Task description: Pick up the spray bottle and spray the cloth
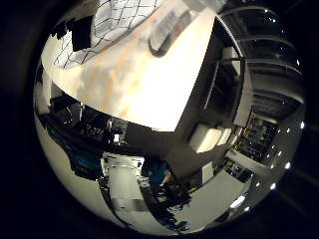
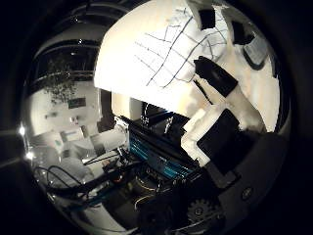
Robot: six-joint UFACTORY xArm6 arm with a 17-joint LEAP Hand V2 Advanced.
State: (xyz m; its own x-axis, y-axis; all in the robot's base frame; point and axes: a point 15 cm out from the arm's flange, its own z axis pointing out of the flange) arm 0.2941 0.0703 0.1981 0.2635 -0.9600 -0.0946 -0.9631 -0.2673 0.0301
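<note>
A white cloth with a dark grid pattern lies on a pale table. The little finger side palm view shows the same cloth at the table's far part. My hand is close above the table and at the cloth. Its white and black fingers reach out to the cloth. I cannot make out a spray bottle in either view.
Two small dark shapes show at the edge of the cloth. The table edge drops to a room with desks and shelving. The arm's teal and black parts lie below the palm.
</note>
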